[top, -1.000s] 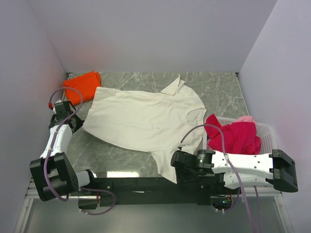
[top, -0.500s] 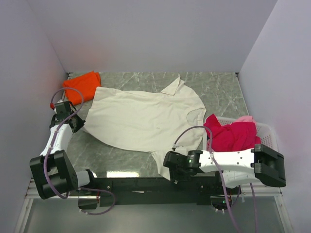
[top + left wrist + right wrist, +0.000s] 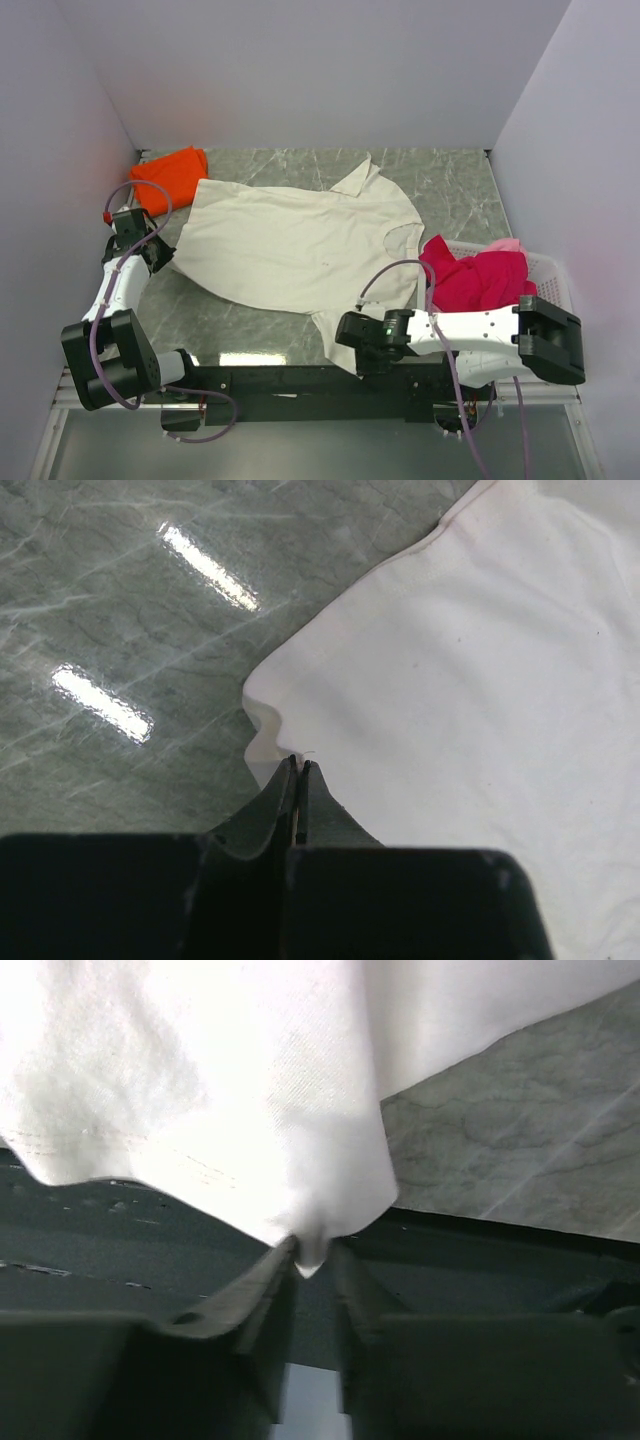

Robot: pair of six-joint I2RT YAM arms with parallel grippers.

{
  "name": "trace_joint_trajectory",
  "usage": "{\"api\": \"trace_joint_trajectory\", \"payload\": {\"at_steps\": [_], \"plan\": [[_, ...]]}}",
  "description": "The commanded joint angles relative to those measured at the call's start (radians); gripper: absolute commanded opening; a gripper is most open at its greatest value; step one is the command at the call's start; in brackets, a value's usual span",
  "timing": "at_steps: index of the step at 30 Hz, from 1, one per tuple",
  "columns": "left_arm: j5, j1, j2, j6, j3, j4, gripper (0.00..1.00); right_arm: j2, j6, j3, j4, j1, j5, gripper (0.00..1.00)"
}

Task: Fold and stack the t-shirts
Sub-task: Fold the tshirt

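A large cream t-shirt [image 3: 300,240] lies spread flat on the marble table. My left gripper [image 3: 160,252] is at its left corner; in the left wrist view the gripper [image 3: 300,763] is shut, pinching the edge of the cream cloth [image 3: 450,660]. My right gripper [image 3: 345,345] is at the shirt's near corner by the table's front edge. In the right wrist view the gripper [image 3: 312,1255] is slightly apart, with the tip of the cream cloth [image 3: 200,1080] between the fingers. An orange t-shirt [image 3: 172,175] lies at the back left. Crimson [image 3: 480,280] and pale pink [image 3: 505,245] t-shirts lie in the basket.
A white lattice basket [image 3: 548,275] stands at the right, beside the right arm. Walls enclose the table on the left, back and right. The black mounting rail [image 3: 300,380] runs along the near edge, under the shirt's hanging corner.
My right arm has swung left and its gripper has reached the shirt's near corner. The left arm and the shirts have not moved.
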Motion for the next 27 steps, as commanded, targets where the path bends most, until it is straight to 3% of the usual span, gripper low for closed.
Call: {"api": "trace_joint_trajectory", "payload": {"at_steps": [1,2,5,20,27], "plan": [[0.010,0.004,-0.009,0.006,0.001,0.030,0.01,-0.038,0.048,-0.048,0.032,0.003,-0.031,0.23],[0.011,0.005,-0.009,0.005,-0.001,0.030,0.01,-0.049,0.051,-0.051,0.029,0.005,-0.031,0.13],[0.016,0.005,-0.010,-0.001,0.002,0.027,0.01,-0.094,0.053,-0.038,-0.005,0.002,-0.029,0.00],[0.027,0.053,-0.110,-0.038,0.123,-0.120,0.01,-0.388,0.034,0.236,-0.439,-0.031,0.087,0.00],[0.027,0.093,-0.224,-0.043,0.120,-0.198,0.01,-0.441,0.031,0.293,-0.533,-0.031,0.072,0.00]]}}
